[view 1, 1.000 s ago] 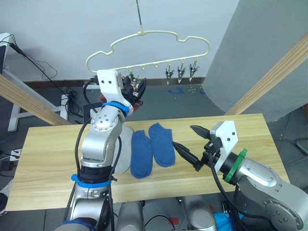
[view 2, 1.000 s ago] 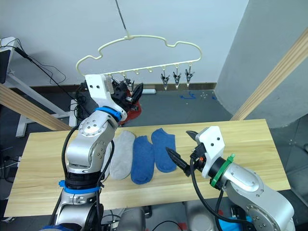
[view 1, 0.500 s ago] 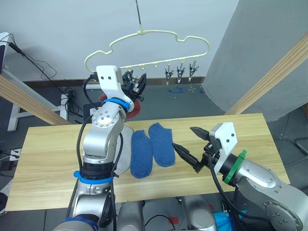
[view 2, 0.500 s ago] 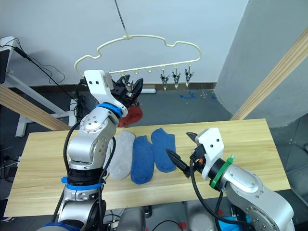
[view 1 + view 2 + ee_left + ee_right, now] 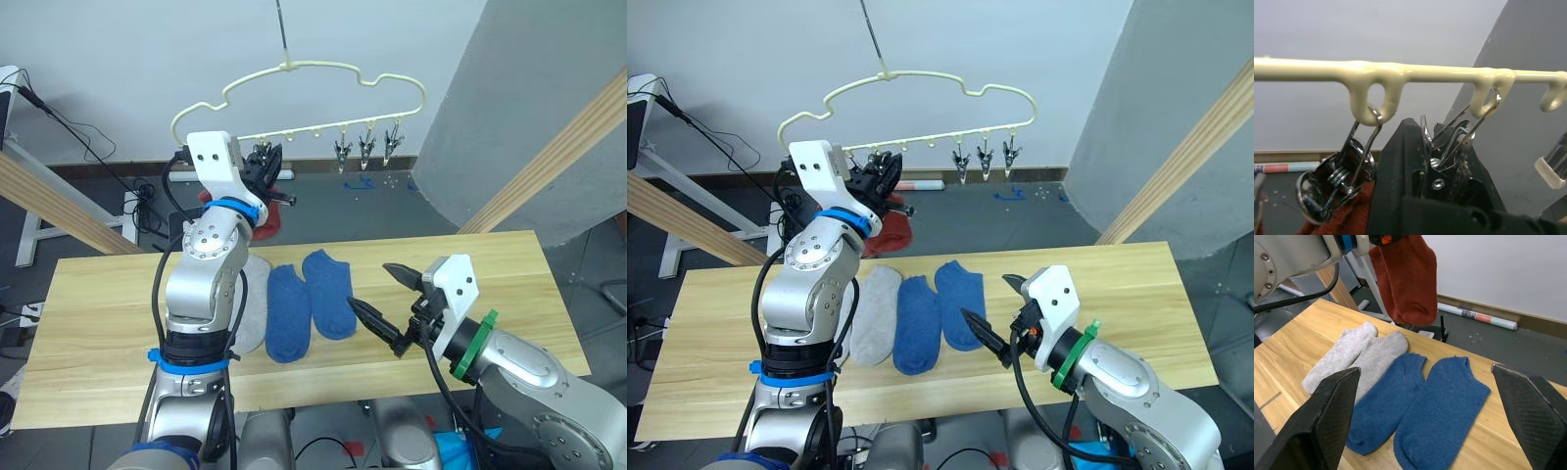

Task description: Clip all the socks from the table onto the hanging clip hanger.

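Rust socks [image 5: 1406,279] hang clipped on the hanger [image 5: 294,73]; left gripper [image 5: 269,168] pinches a clip there. Right gripper [image 5: 384,300], wide open, grabs a blue sock [image 5: 330,292] mid-table next, I'd guess.

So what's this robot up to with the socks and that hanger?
It is hanging socks. Its left gripper is raised to the clip hanger, working at one of the metal clips; rust red socks hang just below. Two grey socks and two blue socks lie on the table. The right gripper waits, jaws open, by the blue pair.
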Available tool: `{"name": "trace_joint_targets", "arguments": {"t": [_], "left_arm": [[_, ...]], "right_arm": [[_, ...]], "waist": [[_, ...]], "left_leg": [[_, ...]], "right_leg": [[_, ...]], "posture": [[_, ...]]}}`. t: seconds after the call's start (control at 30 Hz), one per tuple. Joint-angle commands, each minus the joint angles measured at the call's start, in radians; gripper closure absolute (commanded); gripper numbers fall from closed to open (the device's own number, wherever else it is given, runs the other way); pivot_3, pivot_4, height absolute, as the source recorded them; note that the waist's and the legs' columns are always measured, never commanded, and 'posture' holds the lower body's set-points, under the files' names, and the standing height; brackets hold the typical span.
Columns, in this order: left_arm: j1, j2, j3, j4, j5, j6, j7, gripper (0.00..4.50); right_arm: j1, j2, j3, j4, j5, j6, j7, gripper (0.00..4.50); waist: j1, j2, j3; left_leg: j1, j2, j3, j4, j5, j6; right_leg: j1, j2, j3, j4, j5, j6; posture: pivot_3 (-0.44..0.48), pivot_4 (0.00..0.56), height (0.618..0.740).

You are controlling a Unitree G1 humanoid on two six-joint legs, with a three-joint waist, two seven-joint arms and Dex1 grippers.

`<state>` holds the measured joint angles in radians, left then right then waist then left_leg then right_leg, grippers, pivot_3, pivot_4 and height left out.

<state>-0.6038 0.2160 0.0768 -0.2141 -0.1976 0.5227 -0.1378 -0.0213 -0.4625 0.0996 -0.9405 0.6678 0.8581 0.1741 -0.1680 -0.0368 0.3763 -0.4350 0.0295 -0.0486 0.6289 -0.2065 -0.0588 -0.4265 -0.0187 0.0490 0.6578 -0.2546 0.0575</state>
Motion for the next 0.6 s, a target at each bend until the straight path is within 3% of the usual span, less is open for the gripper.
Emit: {"name": "trace_joint_targets", "arguments": {"t": [0.03,0.6], "left_arm": [[-0.021,-0.003,0.0,-0.033,0.004,-0.013,0.003,4.01],[-0.02,-0.002,-0.004,-0.029,0.012,-0.014,0.003,4.01]], "right_arm": [[-0.002,0.004,-0.002,-0.044,0.001,-0.018,0.002,0.0],[-0.012,0.003,-0.011,-0.053,0.02,-0.003,-0.004,0.0]], "waist": [[0.0,0.0,0.0],[0.0,0.0,0.0]], "left_leg": [[0.0,0.0,0.0,0.0,0.0,0.0],[0.0,0.0,0.0,0.0,0.0,0.0]], "right_leg": [[0.0,0.0,0.0,0.0,0.0,0.0],[0.0,0.0,0.0,0.0,0.0,0.0]], "posture": [[-0.359,0.401,0.74],[-0.36,0.397,0.74]]}}
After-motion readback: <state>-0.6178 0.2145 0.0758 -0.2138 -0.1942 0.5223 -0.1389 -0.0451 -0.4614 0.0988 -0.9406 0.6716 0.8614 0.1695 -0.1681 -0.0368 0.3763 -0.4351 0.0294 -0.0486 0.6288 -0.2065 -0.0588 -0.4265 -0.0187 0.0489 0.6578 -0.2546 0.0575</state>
